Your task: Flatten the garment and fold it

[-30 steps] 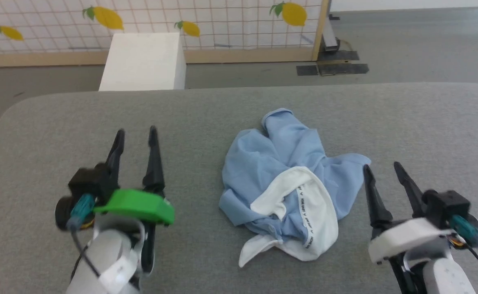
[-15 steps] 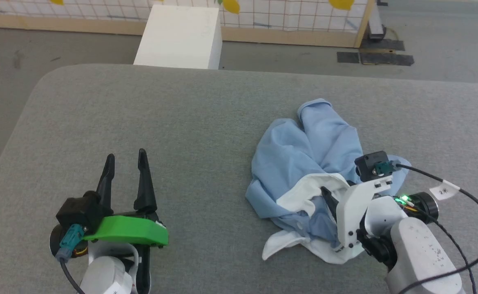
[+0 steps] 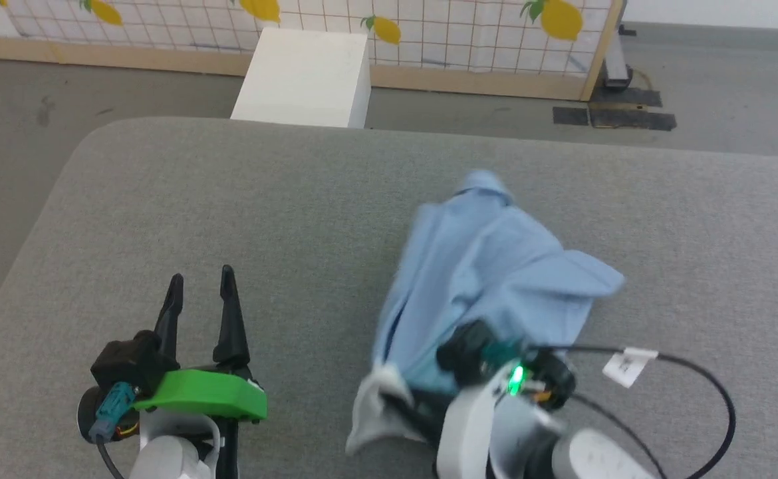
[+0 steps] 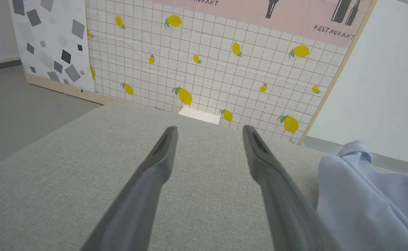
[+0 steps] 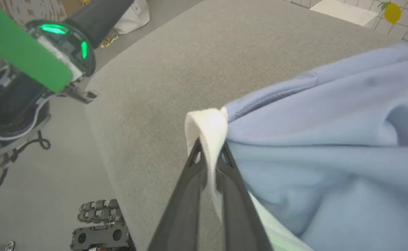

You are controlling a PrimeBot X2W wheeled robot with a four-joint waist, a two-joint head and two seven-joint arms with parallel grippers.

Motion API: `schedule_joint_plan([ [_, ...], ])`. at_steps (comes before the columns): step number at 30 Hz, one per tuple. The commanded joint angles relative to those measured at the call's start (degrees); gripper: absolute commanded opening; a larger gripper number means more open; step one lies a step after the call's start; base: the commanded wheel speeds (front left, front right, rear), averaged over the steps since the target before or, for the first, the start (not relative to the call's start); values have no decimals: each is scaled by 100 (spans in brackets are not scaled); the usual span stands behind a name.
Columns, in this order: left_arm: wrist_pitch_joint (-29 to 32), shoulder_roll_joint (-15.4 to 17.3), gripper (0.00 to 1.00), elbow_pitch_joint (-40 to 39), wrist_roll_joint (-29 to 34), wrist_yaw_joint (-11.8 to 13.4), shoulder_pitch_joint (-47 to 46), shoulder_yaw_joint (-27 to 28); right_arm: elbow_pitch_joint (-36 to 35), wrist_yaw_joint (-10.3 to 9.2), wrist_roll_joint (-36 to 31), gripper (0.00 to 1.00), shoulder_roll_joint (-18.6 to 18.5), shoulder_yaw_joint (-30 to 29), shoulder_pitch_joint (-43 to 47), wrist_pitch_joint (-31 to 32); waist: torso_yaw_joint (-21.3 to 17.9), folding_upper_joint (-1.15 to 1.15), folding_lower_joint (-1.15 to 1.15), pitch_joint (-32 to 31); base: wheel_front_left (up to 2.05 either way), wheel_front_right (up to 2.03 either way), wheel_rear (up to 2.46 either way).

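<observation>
Head view: the left end effector (image 3: pixel 201 273) sits well above the near left part of the grey desk (image 3: pixel 229 199). Its fingers are spread with nothing between them, and a green cover (image 3: pixel 199 396) sits just behind them. The garment (image 3: pixel 489 273) is a light blue heap, bunched into a ridge. It lies to the right of that end effector with bare desk between. The right forearm (image 3: pixel 495 426) comes in at the garment's near edge with a green lamp lit. A cable (image 3: pixel 715 399) loops off to its right. The fingers there are blurred and partly under cloth. A white flap of the garment hangs just left of the forearm. Past the desk, a white box (image 3: pixel 302 76) stands on the floor in front of a lemon-print panel (image 3: pixel 469 40).

Left wrist view: both fingers stand wide apart over bare desk. Blue cloth lies near the right-hand finger; they do not touch.

Right wrist view: the right end effector (image 5: pixel 210 148) is pressed together, pinching a white edge of the garment. The white fold pokes up past the tips. Blue cloth spreads away to the right of the fingers and beyond them. To their left the desk is bare.
</observation>
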Motion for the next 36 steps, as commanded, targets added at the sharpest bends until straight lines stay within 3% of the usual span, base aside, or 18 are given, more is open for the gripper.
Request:
schedule_joint_plan([
  [1,-21,-24,100,10,32,-33,85,37,-191,35,217,0,-243,231,164,135,-101,0,0,-85,0,0,0],
  [4,-21,-27,100,28,47,-73,109,89,-446,35,524,0,-660,663,468,523,-187,0,0,-135,0,0,0],
  [5,-21,-28,100,28,50,-79,118,100,-465,35,543,4,-732,681,542,578,-213,0,0,-148,0,0,0],
  [6,-21,-28,100,28,55,-84,129,108,-478,35,498,86,-803,649,614,577,-239,0,0,-157,0,0,0],
  [7,-21,-29,100,30,52,-86,138,109,-478,35,439,100,-838,596,666,546,-260,0,0,-170,0,0,0],
  [11,-21,-30,100,50,38,-91,163,99,-613,35,176,100,-625,-115,898,-85,-325,0,0,-215,0,0,0],
  [15,-21,-30,100,3,10,-47,167,63,-685,35,-567,100,-47,-1502,1062,-1131,-353,0,0,-198,0,0,0],
  [17,-21,-30,100,-44,-6,-16,146,28,-580,35,-884,100,162,-2080,1085,-1354,-343,0,0,-139,0,0,0],
  [21,-21,-31,100,-87,-32,-11,29,10,-97,35,-1340,100,344,-2910,820,-1353,-293,0,0,33,0,0,0],
  [25,-21,-31,100,-112,-79,-8,-111,-43,726,35,-1506,100,383,-3383,323,-1093,-190,0,0,226,0,0,0],
  [33,-22,-31,100,-102,-191,60,-243,-164,2382,35,-1373,100,387,-3186,-447,-160,-40,0,0,482,0,0,0],
  [34,-22,-31,100,-107,-198,71,-240,-172,2489,35,-1439,93,387,-3148,-492,-29,-33,0,0,487,0,0,0],
  [35,-22,-31,100,-111,-202,85,-233,-184,2575,35,-1486,43,387,-3103,-534,93,-25,0,0,485,0,0,0],
  [36,-22,-31,100,-107,-206,92,-227,-181,2605,35,-1502,11,387,-3088,-566,143,-20,0,0,478,0,0,0],
])
